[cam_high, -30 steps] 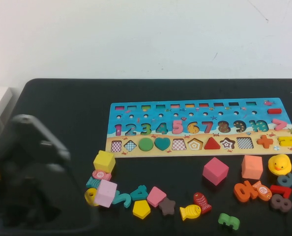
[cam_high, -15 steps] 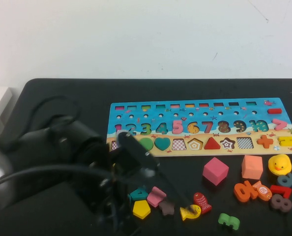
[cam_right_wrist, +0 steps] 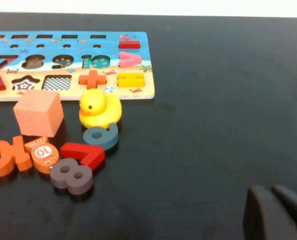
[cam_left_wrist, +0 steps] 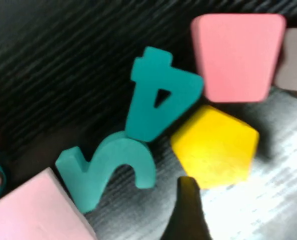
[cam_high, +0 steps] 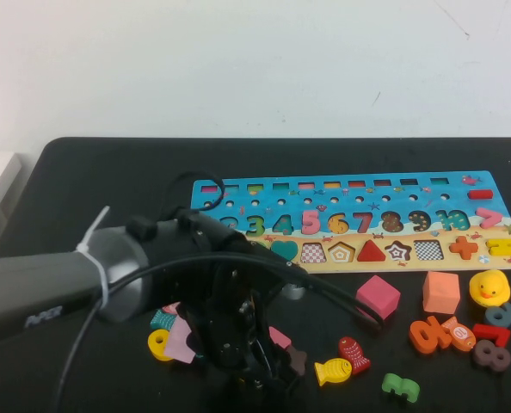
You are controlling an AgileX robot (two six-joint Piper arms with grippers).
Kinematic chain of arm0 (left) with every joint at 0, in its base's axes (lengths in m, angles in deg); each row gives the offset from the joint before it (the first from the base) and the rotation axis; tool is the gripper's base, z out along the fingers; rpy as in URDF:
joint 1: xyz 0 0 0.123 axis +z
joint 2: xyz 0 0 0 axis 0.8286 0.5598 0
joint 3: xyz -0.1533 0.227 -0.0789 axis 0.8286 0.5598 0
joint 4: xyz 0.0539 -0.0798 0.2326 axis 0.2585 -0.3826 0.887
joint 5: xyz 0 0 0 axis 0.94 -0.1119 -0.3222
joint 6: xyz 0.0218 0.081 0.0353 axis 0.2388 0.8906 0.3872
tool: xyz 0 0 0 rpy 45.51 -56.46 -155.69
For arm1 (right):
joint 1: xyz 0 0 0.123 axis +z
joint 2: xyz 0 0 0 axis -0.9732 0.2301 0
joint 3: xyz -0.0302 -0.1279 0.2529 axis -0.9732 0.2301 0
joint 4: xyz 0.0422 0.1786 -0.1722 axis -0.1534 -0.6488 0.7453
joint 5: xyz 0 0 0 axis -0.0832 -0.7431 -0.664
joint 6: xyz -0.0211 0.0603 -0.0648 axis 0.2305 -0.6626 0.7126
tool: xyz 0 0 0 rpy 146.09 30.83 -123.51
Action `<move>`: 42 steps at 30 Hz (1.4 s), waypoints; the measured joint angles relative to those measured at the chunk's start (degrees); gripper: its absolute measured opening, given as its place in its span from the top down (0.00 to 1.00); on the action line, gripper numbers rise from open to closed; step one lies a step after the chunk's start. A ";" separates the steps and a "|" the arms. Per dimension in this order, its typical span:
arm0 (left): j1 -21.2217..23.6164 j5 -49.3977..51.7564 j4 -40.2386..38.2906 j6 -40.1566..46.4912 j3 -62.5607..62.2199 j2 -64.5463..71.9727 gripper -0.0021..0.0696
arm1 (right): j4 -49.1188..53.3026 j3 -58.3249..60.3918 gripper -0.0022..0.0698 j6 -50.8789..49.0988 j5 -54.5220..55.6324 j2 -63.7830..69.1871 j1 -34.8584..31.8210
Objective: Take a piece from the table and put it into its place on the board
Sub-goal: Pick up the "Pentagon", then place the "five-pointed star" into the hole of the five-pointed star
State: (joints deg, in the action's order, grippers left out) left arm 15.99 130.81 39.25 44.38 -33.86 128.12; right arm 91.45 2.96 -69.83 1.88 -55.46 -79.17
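The left arm now stretches across the black counter [cam_high: 83, 172] from the robot's left, its left end effector [cam_high: 257, 372] lowered over the cluster of loose pieces near the front edge. A second ago the arm was only a dark blur at the far left; half a second ago it was sweeping in over the yellow cube and the pink block. It now hides the cube and the left end of the board [cam_high: 359, 224].

The left wrist view shows the yellow pentagon piece [cam_left_wrist: 214, 146] lying flat on the counter, touching the teal 4 [cam_left_wrist: 161, 100], with a pink block [cam_left_wrist: 237, 56] just beside it and a teal 2 [cam_left_wrist: 108, 167] nearby. One dark fingertip [cam_left_wrist: 188, 210] sits against the pentagon's edge; the fingers are spread wide.

The right end effector [cam_right_wrist: 276, 212] hangs well above bare counter, its fingers close together, well apart from the yellow duck [cam_right_wrist: 99, 108] and the salmon cube [cam_right_wrist: 38, 112]. Those loose pieces on the right lie as before.
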 joint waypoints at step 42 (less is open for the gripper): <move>-1.15 11.62 4.14 14.83 -20.16 0.69 0.52 | 0.00 0.00 0.94 0.00 -0.09 0.00 0.00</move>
State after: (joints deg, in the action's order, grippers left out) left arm 14.84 142.44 43.39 59.21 -54.02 128.81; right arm 91.45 2.96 -69.83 1.79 -55.46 -79.17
